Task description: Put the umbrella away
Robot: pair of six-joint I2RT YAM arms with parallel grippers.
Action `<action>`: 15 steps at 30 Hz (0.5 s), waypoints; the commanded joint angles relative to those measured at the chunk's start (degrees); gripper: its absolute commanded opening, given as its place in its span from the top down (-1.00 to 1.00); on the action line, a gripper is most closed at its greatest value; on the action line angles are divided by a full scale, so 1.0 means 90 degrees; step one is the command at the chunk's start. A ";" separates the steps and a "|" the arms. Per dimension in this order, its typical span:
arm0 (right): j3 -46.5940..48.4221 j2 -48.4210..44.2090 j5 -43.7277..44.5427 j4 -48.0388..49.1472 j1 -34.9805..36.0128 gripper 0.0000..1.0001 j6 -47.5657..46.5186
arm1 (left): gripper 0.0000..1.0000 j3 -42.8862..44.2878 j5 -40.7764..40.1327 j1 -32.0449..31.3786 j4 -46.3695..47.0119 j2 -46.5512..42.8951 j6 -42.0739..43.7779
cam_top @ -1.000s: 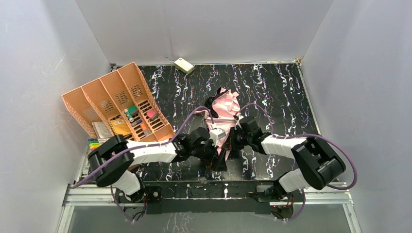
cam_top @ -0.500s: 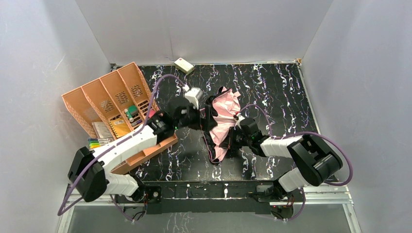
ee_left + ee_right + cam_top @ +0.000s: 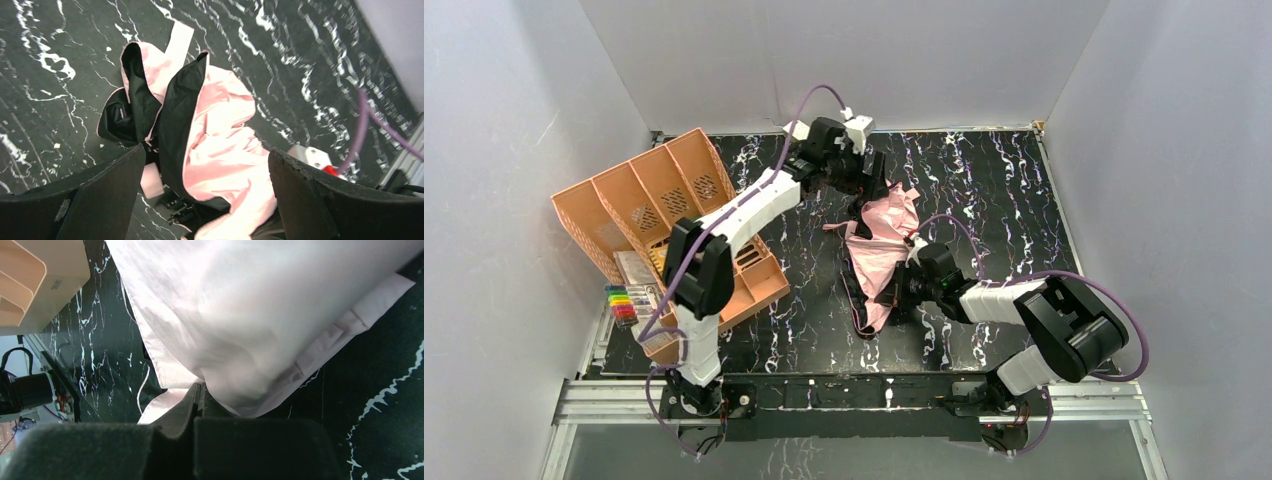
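The umbrella [image 3: 879, 245] lies half folded in the middle of the table, pink fabric up with black folds along its edges. In the left wrist view the umbrella [image 3: 220, 145] fills the space below my left gripper [image 3: 205, 200]. That gripper stands open and hovers over the umbrella's far end [image 3: 870, 192], holding nothing. My right gripper [image 3: 902, 285] sits low at the umbrella's right side. Its jaws are shut [image 3: 202, 390] with pink fabric [image 3: 260, 325] pinched between the pads.
An orange divided organizer [image 3: 654, 200] holding pens and small items stands at the left, and its corner [image 3: 35, 285] shows in the right wrist view. Coloured markers [image 3: 624, 300] lie beside it. A small cream box [image 3: 795, 130] sits at the back wall. Grey walls enclose three sides.
My left arm has swung from the near side of the umbrella out to the back of the table, staying open. The right gripper has kept its place, shut on the fabric.
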 commanded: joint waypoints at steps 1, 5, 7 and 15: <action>-0.0162 0.0295 0.0630 -0.1190 -0.0015 1.00 -0.0652 | -0.81 0.0945 0.0611 0.0016 -0.1295 0.0779 0.1086; -0.0152 0.0306 0.0588 -0.1192 -0.0015 1.00 -0.0657 | -0.78 0.1510 0.0536 0.0009 -0.1760 0.1307 0.1445; -0.0156 0.0314 0.0575 -0.1191 -0.0015 1.00 -0.0653 | -0.78 0.1619 0.0537 0.0006 -0.1777 0.1414 0.1502; -0.0170 0.0345 0.0553 -0.1171 -0.0015 1.00 -0.0625 | -0.65 0.1980 0.0187 -0.0011 -0.1750 0.1719 0.1525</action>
